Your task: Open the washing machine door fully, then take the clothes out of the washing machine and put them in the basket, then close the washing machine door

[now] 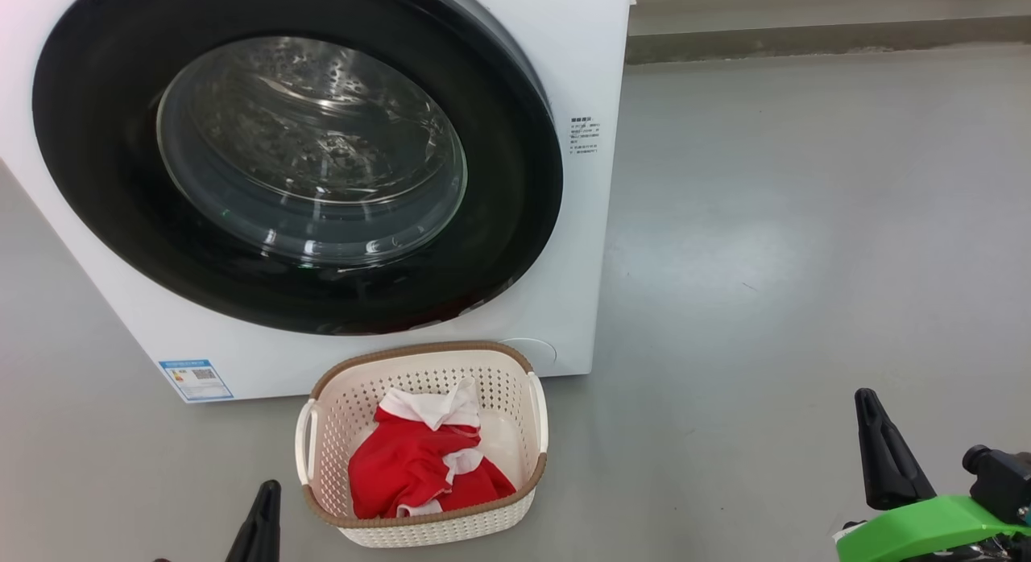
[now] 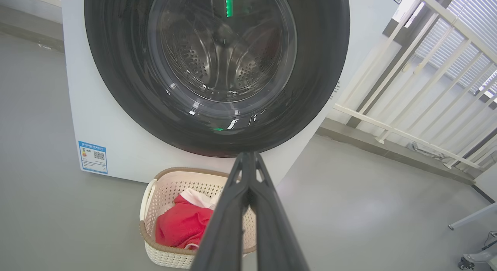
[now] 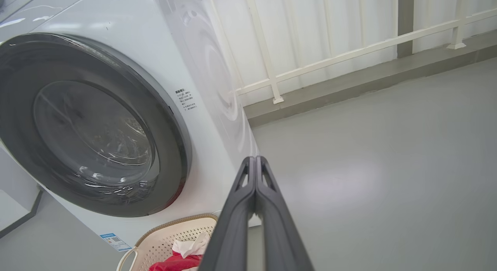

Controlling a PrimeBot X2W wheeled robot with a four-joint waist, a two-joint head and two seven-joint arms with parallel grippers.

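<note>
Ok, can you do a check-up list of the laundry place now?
surface: grey floor, smooth and shiny.
job's things: washing machine door shut on the washing machine; red clothes lie in the basket, which stands on the floor in front.
clutter: nothing seen.
grippers: left gripper shut, empty; right gripper shut, empty.
cables: none for sure; the bits around a wheeled base are too small to tell.
surroundings: white railing beside the machine.

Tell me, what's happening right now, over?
Left gripper and right gripper shut, empty. Door closed, clothes in basket. Nothing in the way.
</note>
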